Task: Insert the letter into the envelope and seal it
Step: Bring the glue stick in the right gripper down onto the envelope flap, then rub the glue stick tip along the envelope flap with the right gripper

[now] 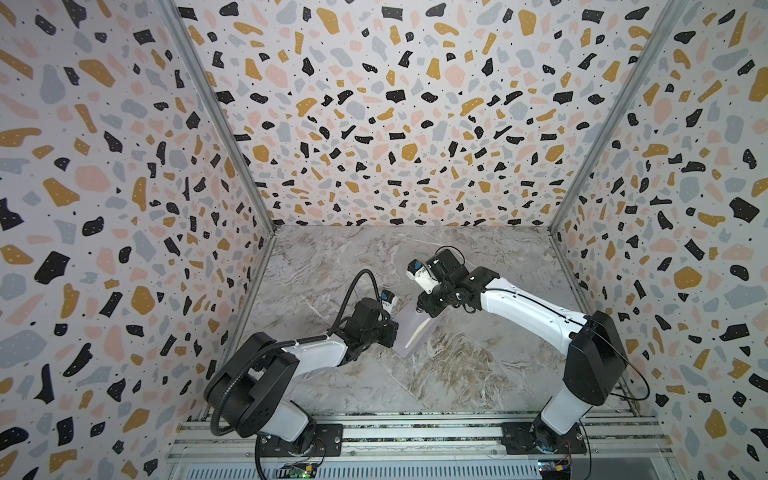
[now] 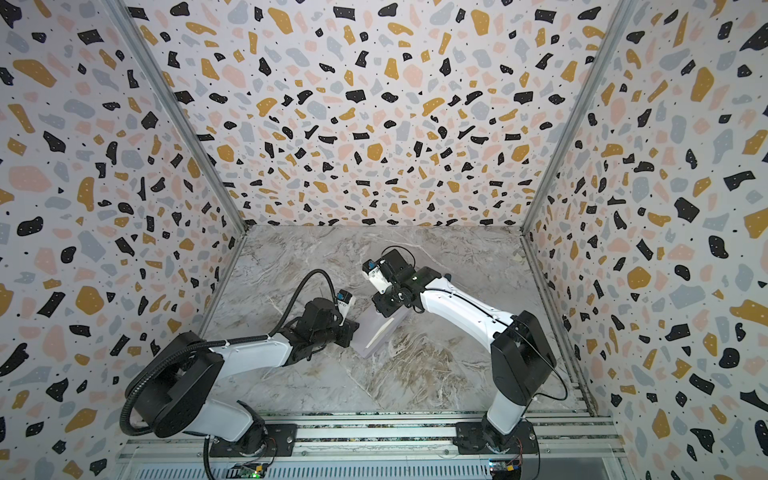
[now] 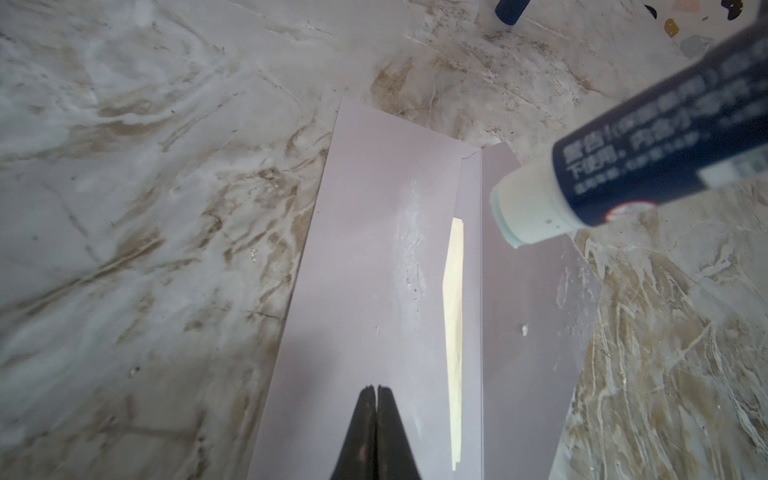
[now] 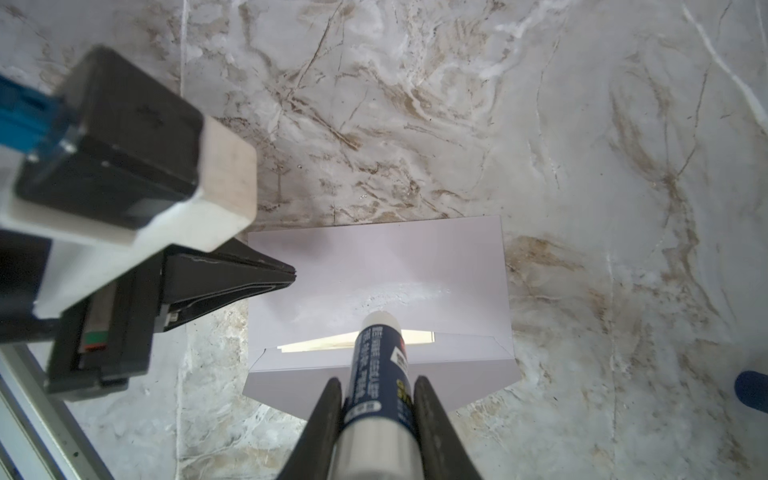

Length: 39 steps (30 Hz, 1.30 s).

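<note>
The lavender-grey envelope [image 3: 374, 270] [image 4: 374, 262] lies flat on the marble table, small in both top views [image 1: 405, 347] [image 2: 370, 347]. Its flap [image 3: 528, 332] [image 4: 291, 386] lies open. The letter shows only as a pale yellow strip [image 3: 455, 311] [image 4: 316, 344] in the envelope's mouth. A white smear [image 4: 399, 297] runs along the envelope's body near the mouth. My left gripper [image 3: 376, 390] [image 4: 291, 274] is shut, empty, tips over the envelope's body. My right gripper [image 4: 376, 380] is shut on a dark blue glue stick [image 4: 380, 353] [image 3: 623, 166], whose white tip is over the mouth.
A dark blue cap [image 4: 752, 390] [image 3: 509, 10] lies on the marble a little beyond the envelope. Patterned walls [image 1: 124, 249] enclose the table on three sides. The arm bases stand on a metal rail [image 1: 415, 432] at the front edge.
</note>
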Tool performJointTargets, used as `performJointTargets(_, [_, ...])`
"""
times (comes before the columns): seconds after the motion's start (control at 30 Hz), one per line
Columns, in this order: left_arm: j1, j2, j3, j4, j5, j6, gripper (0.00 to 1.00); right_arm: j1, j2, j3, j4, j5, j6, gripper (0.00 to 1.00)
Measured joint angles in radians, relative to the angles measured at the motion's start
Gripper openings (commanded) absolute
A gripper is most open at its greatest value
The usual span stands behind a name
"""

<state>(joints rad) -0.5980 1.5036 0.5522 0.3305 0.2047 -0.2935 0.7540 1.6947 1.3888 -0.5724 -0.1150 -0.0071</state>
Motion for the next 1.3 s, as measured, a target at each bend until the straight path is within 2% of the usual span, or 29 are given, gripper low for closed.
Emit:
performJointTargets(0.2, [0.016, 0.04, -0.006, 0.022, 0.042, -0.017, 0.0, 0.018, 0.051, 0.037, -0.017, 0.015, -0.017, 0.0])
performJointTargets(0.53, [0.035, 0.09, -0.01, 0.037, 0.043, -0.026, 0.0, 0.042, 0.128, 0.055, -0.032, 0.019, -0.026, 0.0])
performJointTargets(1.3, [0.047, 0.098, -0.018, 0.05, 0.034, -0.032, 0.0, 0.102, 0.208, 0.105, -0.043, 0.032, -0.029, 0.0])
